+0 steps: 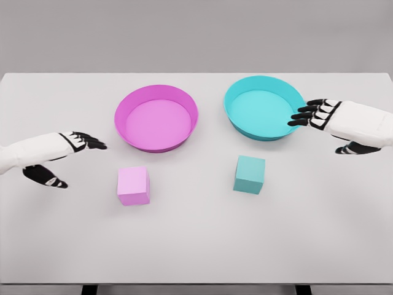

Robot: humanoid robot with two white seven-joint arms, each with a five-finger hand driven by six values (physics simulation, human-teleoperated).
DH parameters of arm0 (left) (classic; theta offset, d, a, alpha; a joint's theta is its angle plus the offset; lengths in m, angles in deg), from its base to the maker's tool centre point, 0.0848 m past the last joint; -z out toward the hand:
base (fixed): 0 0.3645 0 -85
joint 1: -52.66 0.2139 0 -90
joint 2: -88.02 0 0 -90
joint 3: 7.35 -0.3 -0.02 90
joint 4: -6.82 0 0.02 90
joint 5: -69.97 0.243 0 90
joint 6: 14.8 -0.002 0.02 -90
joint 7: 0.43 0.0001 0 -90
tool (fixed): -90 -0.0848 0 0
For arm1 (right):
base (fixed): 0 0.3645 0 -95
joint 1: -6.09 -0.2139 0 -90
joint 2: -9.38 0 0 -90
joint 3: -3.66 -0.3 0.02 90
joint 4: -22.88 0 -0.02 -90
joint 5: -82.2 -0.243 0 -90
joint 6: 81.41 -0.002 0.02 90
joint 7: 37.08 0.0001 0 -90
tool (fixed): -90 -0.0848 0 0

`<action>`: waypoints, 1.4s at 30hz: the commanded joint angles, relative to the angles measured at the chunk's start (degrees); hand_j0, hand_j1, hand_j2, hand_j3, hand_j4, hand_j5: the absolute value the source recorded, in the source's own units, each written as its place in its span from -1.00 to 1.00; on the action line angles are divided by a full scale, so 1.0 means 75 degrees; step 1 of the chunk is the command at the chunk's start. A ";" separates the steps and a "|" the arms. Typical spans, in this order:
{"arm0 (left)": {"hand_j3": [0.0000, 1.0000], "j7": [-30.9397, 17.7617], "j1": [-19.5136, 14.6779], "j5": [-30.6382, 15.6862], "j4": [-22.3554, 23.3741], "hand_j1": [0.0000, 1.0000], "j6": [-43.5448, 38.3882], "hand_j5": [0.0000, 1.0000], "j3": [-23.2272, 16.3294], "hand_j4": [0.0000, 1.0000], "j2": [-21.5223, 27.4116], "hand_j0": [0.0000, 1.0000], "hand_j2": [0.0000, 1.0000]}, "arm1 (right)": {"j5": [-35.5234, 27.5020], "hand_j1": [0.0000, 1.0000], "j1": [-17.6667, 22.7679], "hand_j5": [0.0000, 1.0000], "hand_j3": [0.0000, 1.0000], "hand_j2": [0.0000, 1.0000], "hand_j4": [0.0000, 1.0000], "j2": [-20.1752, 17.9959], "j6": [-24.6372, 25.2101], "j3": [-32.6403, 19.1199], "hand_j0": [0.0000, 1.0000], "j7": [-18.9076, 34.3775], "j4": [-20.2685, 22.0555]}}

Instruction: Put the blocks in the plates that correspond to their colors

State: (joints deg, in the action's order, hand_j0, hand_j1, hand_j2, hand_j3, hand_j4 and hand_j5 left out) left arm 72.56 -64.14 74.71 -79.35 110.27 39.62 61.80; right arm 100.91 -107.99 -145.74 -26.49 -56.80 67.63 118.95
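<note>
A pink block (134,185) rests on the white table in front of the magenta plate (123,106). To its right, a teal block (249,174) sits in front of the cyan plate (233,92). My left hand (67,161) hovers at the far left, fingers spread and holding nothing, well left of the pink block. My right hand (325,129) hangs at the right edge of the cyan plate, fingers stretched out flat and empty, up and to the right of the teal block.
The white table (196,246) spans the whole view, its front edge near the bottom. Both plates hold nothing.
</note>
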 commanded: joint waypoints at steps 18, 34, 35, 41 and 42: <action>1.00 -0.1517 -0.0855 0.1360 -0.1706 1.00 -0.0010 1.00 -0.0028 1.00 -0.1015 1.00 1.00 | -0.0081 1.00 -0.6526 1.00 1.00 1.00 1.00 -0.0411 0.0010 0.7263 1.00 -0.0074 0.0023; 1.00 -0.1716 -0.0726 0.2426 -0.1472 1.00 -0.0010 1.00 -0.0052 1.00 -0.1647 1.00 1.00 | -0.1780 1.00 -0.7301 1.00 1.00 1.00 1.00 -0.0001 0.0010 0.8437 1.00 -0.0273 0.0480; 1.00 -0.1728 -0.0715 0.2438 -0.1437 1.00 -0.0010 1.00 -0.0052 1.00 -0.1647 1.00 1.00 | -0.1815 1.00 -0.7301 1.00 1.00 1.00 1.00 0.0046 0.0010 0.8518 1.00 -0.0273 0.0445; 1.00 -0.1728 -0.0703 0.2672 -0.1378 1.00 -0.0010 1.00 -0.0169 1.00 -0.1812 1.00 1.00 | -0.1803 1.00 -0.7277 1.00 1.00 1.00 1.00 0.0573 0.0010 0.8800 1.00 -0.0167 0.0093; 1.00 -0.1728 -0.0715 0.2672 -0.1390 1.00 -0.0010 1.00 -0.0169 1.00 -0.1812 1.00 1.00 | -0.1803 1.00 -0.7277 1.00 1.00 1.00 1.00 0.0726 0.0010 0.8858 1.00 -0.0167 -0.0094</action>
State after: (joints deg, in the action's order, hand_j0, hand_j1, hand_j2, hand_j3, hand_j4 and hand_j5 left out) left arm 59.58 -69.51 94.73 -89.75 110.32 38.58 48.44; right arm 87.76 -162.57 -141.76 -26.48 9.17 66.24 119.60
